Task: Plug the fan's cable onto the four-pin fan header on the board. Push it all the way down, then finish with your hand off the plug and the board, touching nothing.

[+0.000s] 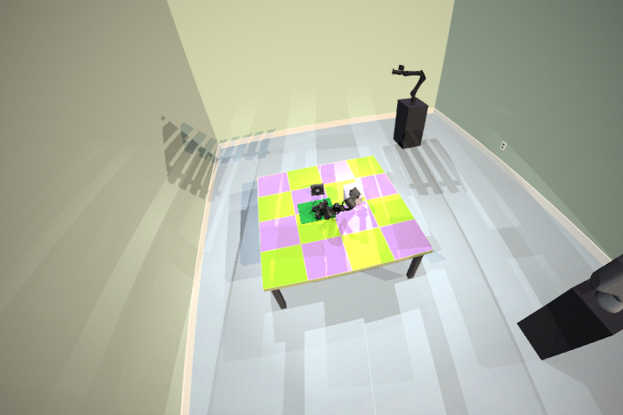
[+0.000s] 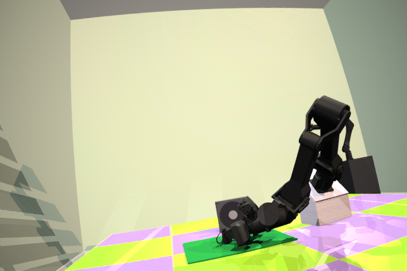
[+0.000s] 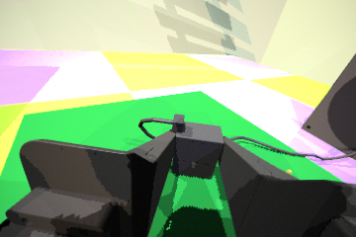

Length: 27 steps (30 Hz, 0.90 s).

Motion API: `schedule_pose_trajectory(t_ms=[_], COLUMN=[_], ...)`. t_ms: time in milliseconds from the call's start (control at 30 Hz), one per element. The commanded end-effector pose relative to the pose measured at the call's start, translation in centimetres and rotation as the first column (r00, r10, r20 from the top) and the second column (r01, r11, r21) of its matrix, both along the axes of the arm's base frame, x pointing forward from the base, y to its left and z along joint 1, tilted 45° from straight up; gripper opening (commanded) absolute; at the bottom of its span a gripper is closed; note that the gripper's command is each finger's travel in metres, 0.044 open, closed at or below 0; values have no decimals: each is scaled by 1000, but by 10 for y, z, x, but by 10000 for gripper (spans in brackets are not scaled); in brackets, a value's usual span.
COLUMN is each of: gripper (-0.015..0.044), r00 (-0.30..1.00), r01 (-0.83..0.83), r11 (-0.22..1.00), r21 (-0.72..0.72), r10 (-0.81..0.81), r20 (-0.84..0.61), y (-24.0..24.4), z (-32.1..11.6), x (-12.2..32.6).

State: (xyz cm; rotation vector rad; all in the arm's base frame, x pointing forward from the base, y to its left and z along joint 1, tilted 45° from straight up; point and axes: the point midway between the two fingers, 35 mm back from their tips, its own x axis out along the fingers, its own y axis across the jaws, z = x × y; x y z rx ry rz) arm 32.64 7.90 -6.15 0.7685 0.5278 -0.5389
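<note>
The gripper (image 1: 317,211) (image 2: 225,239) (image 3: 198,160) is shut on the fan's dark plug (image 3: 201,133), low over the green board (image 1: 303,216) (image 2: 191,253) (image 3: 47,129). The plug sits between both fingertips in the wrist view, looking roughly level. The cable (image 3: 324,158) loops beside the plug's top and runs right towards the fan (image 1: 313,187) (image 2: 221,206) (image 3: 345,106). The fan stands upright behind the board. The four-pin header is hidden by the plug and fingers. I cannot tell how far the plug is down on it.
The arm's pale base block (image 2: 333,209) stands on the checkered table (image 1: 283,266) (image 2: 146,237), right of the board. Another arm on a black pedestal (image 1: 410,122) (image 2: 360,175) stands beyond the table. A grey arm (image 1: 620,278) stands at the right.
</note>
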Motion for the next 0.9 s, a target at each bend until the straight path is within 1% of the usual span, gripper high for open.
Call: schedule_pose_trajectory(t_ms=[0, 233, 500, 867], gripper=[0, 0, 205, 205], r00=[1000, 1000, 1000, 1000], r01=[-1, -1, 0, 0], r11=[1000, 1000, 1000, 1000], r21=[0, 0, 0, 0], r10=[1, 1, 0, 0], r20=[0, 0, 0, 0], y=[0, 0, 0, 0], z=[1, 1, 0, 0], x=[0, 0, 0, 0])
